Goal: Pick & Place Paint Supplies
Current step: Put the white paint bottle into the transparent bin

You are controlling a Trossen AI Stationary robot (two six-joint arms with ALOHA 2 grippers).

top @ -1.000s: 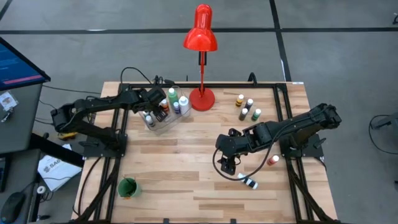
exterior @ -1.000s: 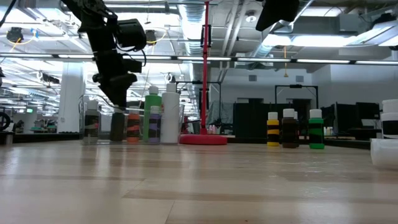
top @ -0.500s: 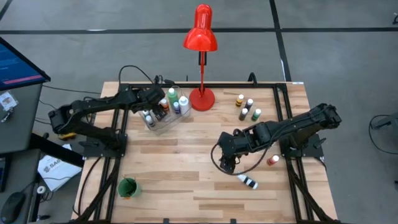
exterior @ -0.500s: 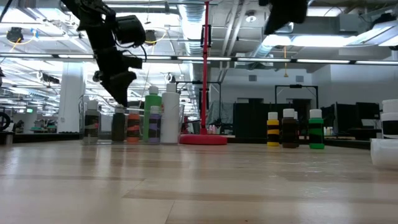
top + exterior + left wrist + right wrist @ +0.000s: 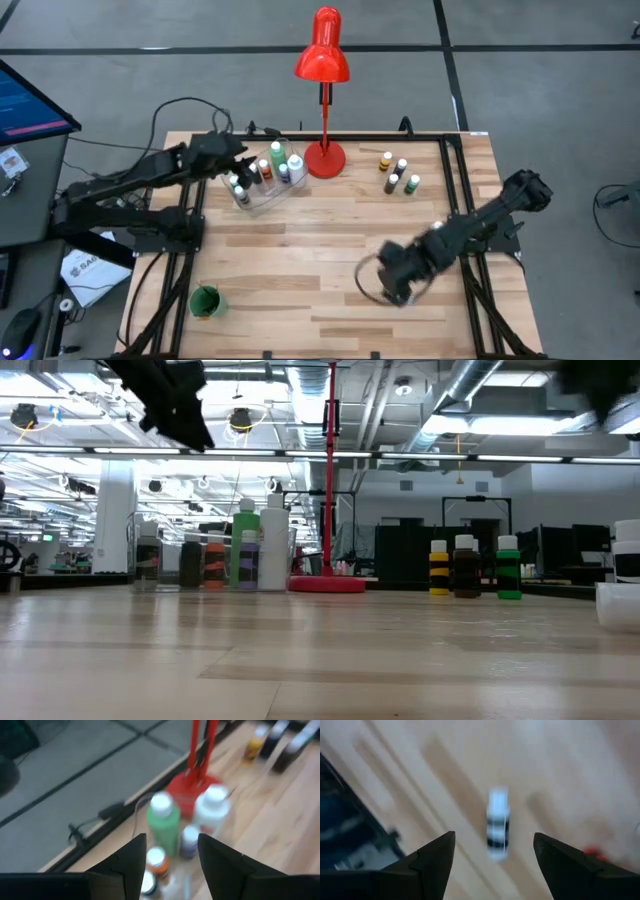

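A clear container [image 5: 262, 180] at the far left holds several small paint bottles: green [image 5: 164, 822], white [image 5: 212, 810], orange [image 5: 156, 860] and others. My left gripper [image 5: 238, 163] hangs open above the container's left side [image 5: 171, 845], nothing between its fingers. A white bottle with dark bands [image 5: 497, 830] lies on its side on the table, near the front right. My right gripper [image 5: 400, 283] stands open above it, pointing down, fingers [image 5: 494, 839] on either side and clear of it. In the high view that gripper hides the bottle.
A red desk lamp [image 5: 322, 155] stands at the far middle. Several upright bottles [image 5: 397, 172] stand at the far right, also in the low view [image 5: 470, 567]. A green cup [image 5: 205, 300] sits near the front left. A red spot [image 5: 592, 851] shows beside the lying bottle.
My left gripper has risen out of the container, drawn back toward the table's left edge and tipped nearer to level. My right gripper has swung toward the near edge, over the lying bottle, and has rolled about its own axis.
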